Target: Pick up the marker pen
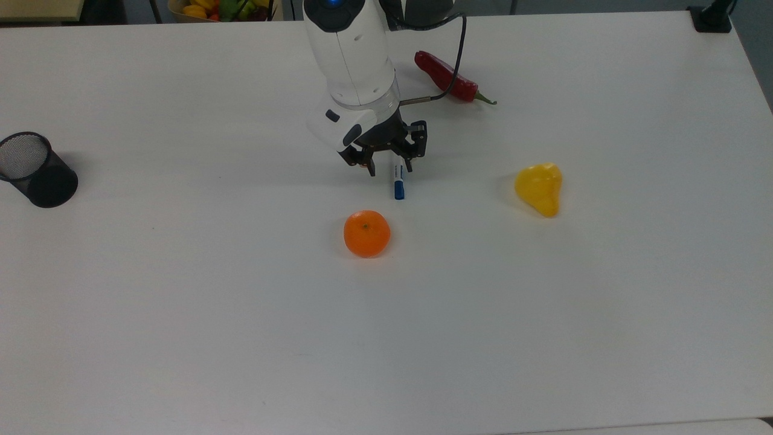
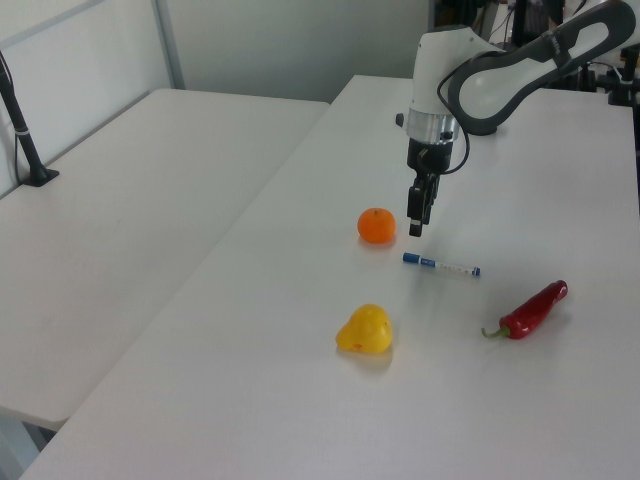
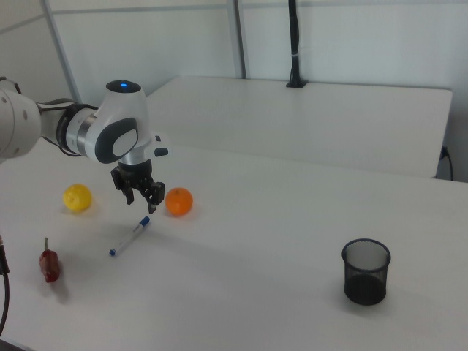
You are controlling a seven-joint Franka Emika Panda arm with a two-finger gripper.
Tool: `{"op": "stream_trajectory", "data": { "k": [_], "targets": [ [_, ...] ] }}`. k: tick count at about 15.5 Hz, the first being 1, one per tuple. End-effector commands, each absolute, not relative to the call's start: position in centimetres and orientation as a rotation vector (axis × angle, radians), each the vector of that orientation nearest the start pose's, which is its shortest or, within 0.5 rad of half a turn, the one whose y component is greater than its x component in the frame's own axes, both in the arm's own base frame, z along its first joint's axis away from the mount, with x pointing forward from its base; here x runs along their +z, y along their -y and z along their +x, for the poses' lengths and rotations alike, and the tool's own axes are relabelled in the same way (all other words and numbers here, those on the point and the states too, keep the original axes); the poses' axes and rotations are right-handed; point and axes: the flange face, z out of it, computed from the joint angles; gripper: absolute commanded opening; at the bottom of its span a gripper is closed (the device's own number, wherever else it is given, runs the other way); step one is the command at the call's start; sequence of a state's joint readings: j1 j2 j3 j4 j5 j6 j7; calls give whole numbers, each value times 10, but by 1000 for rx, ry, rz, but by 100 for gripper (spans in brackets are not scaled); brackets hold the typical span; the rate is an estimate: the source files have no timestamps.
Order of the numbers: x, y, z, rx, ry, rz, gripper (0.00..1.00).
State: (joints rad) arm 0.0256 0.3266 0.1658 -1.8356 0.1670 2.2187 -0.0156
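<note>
- The marker pen [image 1: 398,180] is lying flat on the white worktop [image 1: 181,314], a little above the middle of the top view, with its blue cap pointing down the frame toward the orange [image 1: 366,233].
- In the left view the marker pen [image 2: 441,265] is stretching sideways across the worktop [image 2: 560,400], blue cap at its left end, just right of the orange [image 2: 377,226] and apart from it.
- In the right view the marker pen [image 3: 129,238] is sitting at a slant in the left half of the frame, cap end nearest the orange [image 3: 178,202].
- The fingers [image 1: 370,168] are standing apart and holding nothing; the gripper [image 1: 389,168] is hanging above the pen's blue cap end, and the pen is lying free beneath it.
- In the left view the gripper [image 2: 415,223] is hovering above the cap end, pointing straight down, with a clear gap to the pen.
- In the right view the gripper [image 3: 144,201] is sitting between the yellow pear-shaped fruit [image 3: 77,197] and the orange.
- A red chilli [image 1: 445,77] is resting near the top of the top view, partly behind the arm's cable.
- The yellow fruit [image 1: 539,188] is lying right of centre in the top view, well apart from the pen.
- A black mesh cup [image 1: 35,170] is standing at the far left edge of the top view.
</note>
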Motion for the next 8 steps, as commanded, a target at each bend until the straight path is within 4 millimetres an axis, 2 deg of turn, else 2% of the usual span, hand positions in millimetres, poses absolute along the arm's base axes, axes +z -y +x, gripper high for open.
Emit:
{"op": "stream_trajectory", "data": {
  "k": [1,5,8],
  "targets": [
    [396,-108,627,-152,136,-2954,100],
    [446,-94,622,-156,125,-2957,100],
    [502,-76,608,-102,71,-2966,100]
  ]
}}
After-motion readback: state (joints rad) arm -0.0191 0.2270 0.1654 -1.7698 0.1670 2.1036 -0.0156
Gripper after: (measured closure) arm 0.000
